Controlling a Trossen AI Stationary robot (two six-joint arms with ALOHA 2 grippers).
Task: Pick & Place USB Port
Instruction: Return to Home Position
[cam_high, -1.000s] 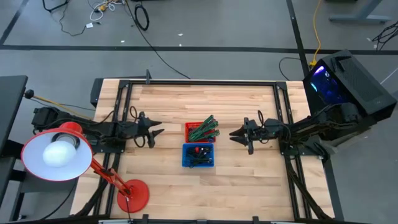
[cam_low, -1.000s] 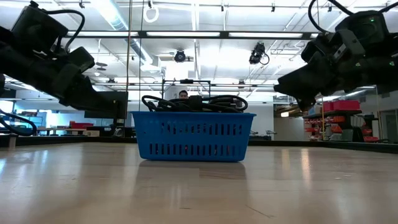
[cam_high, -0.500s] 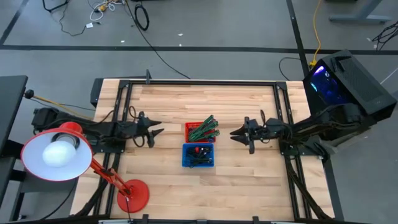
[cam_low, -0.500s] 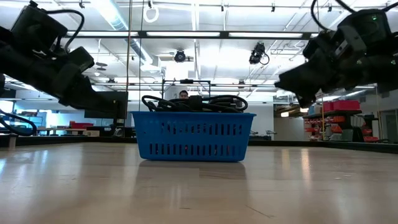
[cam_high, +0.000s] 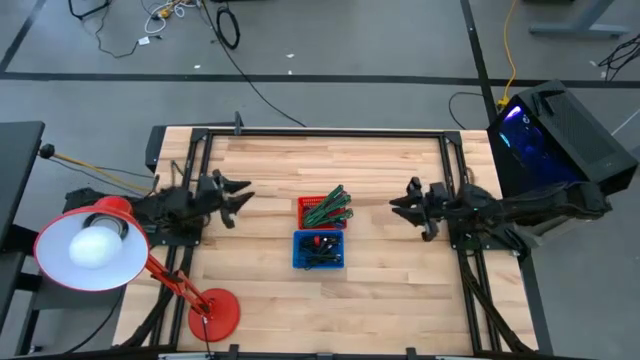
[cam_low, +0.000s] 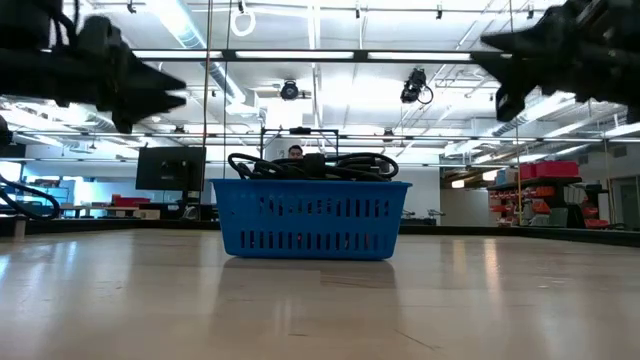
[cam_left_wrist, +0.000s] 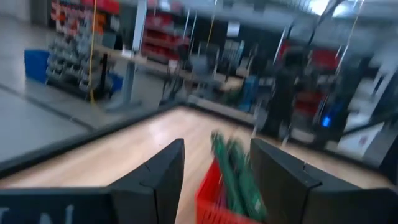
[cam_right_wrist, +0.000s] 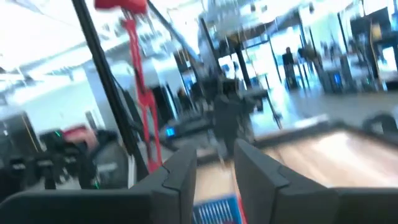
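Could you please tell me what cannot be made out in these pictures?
Red bin: hidden behind the blue bin in the low view.
Number of black cables: tangled and too small, in both the high and low views.
The blue bin, right wrist view: cut off by the picture's edge.
Person beyond the table, low view: mostly hidden by the cables.

In the low view the blue bin (cam_low: 310, 220) hides the red bin (cam_high: 303, 207) behind it.

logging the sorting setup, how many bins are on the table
2. The red bin sits mid-table, holding green cables; the blue bin sits right beside it, holding black cables. No others show.
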